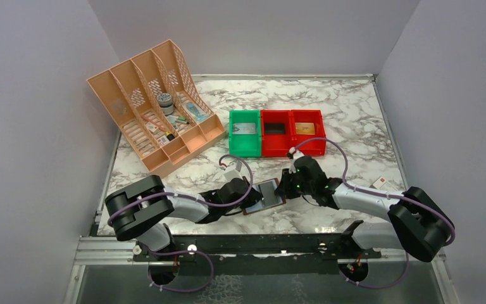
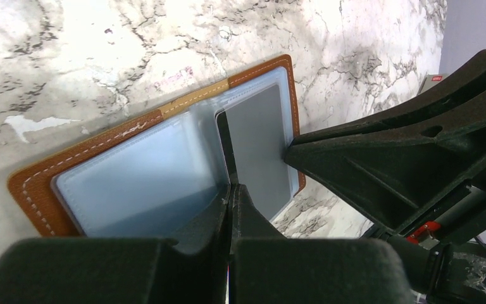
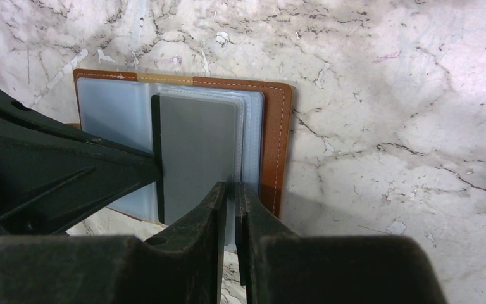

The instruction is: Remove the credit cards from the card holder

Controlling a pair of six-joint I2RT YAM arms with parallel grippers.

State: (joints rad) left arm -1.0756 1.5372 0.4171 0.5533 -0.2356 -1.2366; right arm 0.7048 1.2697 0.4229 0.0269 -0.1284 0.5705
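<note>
Open card holder (image 2: 139, 171) clamped by the right gripper, its grey card (image 3: 196, 152) pinched by the left gripper; next, likely a straight pull

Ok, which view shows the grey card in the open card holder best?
Right wrist: the grey card faces the camera nearly flat, with its dark left edge clear. Left wrist shows it slanted, with the right gripper covering one edge. Top external shows only the small card holder, and the card is indistinct.

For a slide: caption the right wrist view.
Right gripper pinches the open card holder's sleeve, left gripper the grey credit card inside.
</note>
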